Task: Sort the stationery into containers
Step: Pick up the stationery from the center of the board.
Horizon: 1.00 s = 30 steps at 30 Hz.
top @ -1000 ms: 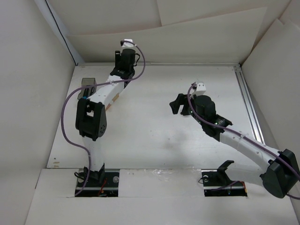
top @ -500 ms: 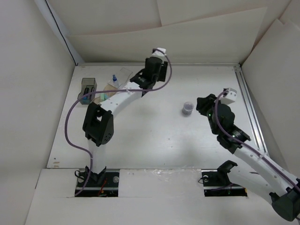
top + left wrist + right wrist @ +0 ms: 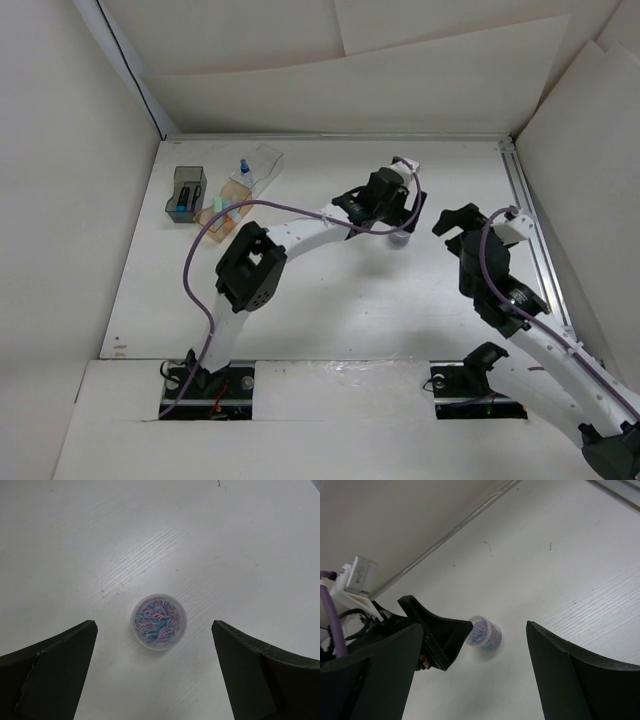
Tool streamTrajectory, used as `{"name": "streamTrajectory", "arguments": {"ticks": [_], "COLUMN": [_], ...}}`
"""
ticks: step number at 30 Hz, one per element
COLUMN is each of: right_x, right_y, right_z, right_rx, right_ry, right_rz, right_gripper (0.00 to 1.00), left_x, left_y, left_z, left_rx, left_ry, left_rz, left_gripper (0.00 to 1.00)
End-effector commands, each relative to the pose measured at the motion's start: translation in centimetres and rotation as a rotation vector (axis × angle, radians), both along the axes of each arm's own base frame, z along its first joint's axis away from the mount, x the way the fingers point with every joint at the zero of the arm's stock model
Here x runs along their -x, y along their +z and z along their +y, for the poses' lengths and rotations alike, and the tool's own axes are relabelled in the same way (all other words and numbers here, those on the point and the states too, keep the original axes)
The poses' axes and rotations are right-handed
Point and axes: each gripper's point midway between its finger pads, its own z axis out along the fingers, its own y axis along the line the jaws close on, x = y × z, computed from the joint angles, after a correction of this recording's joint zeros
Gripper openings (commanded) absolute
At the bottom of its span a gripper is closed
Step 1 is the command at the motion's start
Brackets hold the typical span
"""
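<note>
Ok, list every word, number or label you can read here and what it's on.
No readable text anywhere.
Grey marking on the white block at the left arm's wrist: too blurred to read.
Small clear tub of coloured bands: no label shows.
Dark grey bin and its neighbours: too small to tell.

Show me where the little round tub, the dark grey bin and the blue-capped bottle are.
Round tub (image 3: 159, 621): left wrist view, middle of its top.
Dark grey bin (image 3: 174, 192): top view, its left wall.
Blue-capped bottle (image 3: 241, 170): top view, just under its cap.
</note>
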Motion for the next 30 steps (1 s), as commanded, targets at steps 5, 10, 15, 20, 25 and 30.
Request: {"name": "streamTrajectory", "arguments": {"ticks": [5, 10, 15, 20, 25, 30], "right_x": [1.4, 1.4, 1.1, 1.0, 0.6, 0.5], "right_y": [2.5, 2.6, 2.5, 3.0, 2.6, 2.5], "right_z": [-2.1, -1.8, -1.4, -1.0, -0.3, 0.0], "right_rx": [-0.073, -0.076, -0.059, -0.061, -0.039, -0.032], "right_ry": [-0.078, -0.055, -0.032, -0.010, 0.026, 0.038], "right_rz": [-0.094, -0.112, -0.103, -0.121, -0.103, -0.100], "right_gripper": [0.90, 0.90, 0.90, 0.90, 0.90, 0.90], "left_x": [0.6, 0.9, 0.4, 0.0, -0.2, -0.3], "left_y": [0.0, -2.3, -4.1, -4.9, -5.7, -4.8], "left_z": [-1.3, -2.2, -2.6, -2.0, -1.9, -1.8], "left_rx": [0.040, -0.038, -0.080, -0.110, -0.112, -0.080], "left_ry": [-0.003, -0.010, -0.006, 0.024, 0.033, 0.049], "left_rz": [-0.010, -0.026, -0.011, -0.014, -0.019, -0.040], "left_gripper": [1.00, 0.93, 0.83, 0.80, 0.69, 0.42]}}
